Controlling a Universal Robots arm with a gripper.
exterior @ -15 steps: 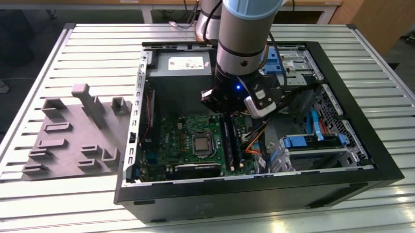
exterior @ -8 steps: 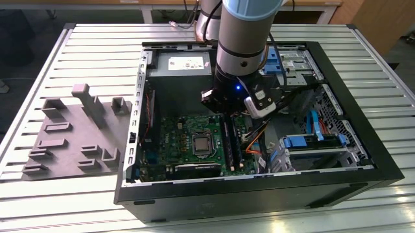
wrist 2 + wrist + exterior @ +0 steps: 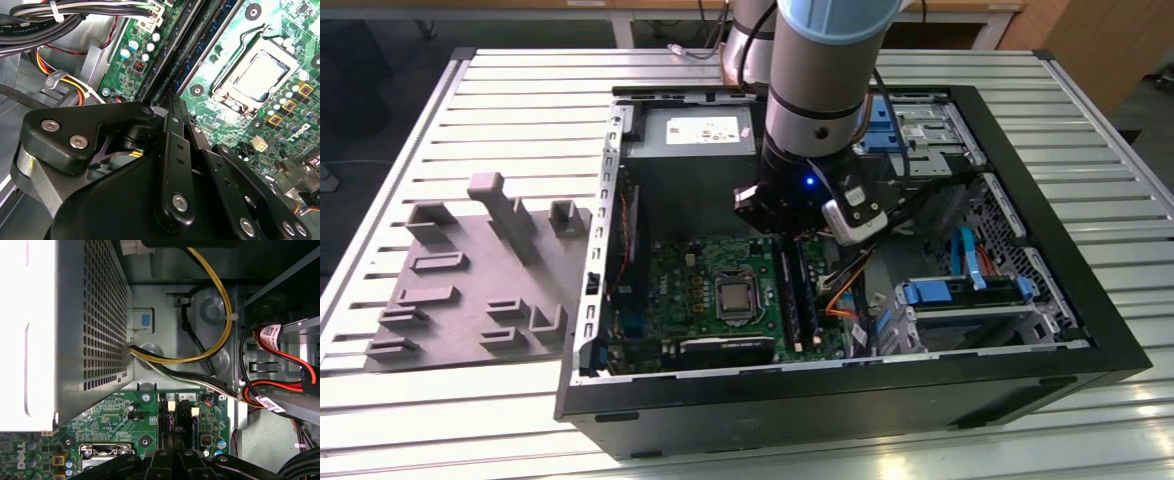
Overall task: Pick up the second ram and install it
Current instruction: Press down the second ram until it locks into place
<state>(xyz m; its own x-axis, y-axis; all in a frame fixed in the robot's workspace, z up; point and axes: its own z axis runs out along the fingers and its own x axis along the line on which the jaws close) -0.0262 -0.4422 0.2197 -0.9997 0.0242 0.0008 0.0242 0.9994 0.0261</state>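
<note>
Near the middle of the exterior view, inside the open computer case (image 3: 1067,330), the gripper (image 3: 790,238) hangs low over the memory slots beside the processor socket (image 3: 736,297) on the green motherboard (image 3: 694,270). In the second wrist view the black linkage arms draw together towards the slots at upper centre of the frame, though I cannot tell whether the fingertips pinch the second ram. The grey fixture block (image 3: 467,270) lies on the slatted table (image 3: 454,400) at the frame's left.
</note>
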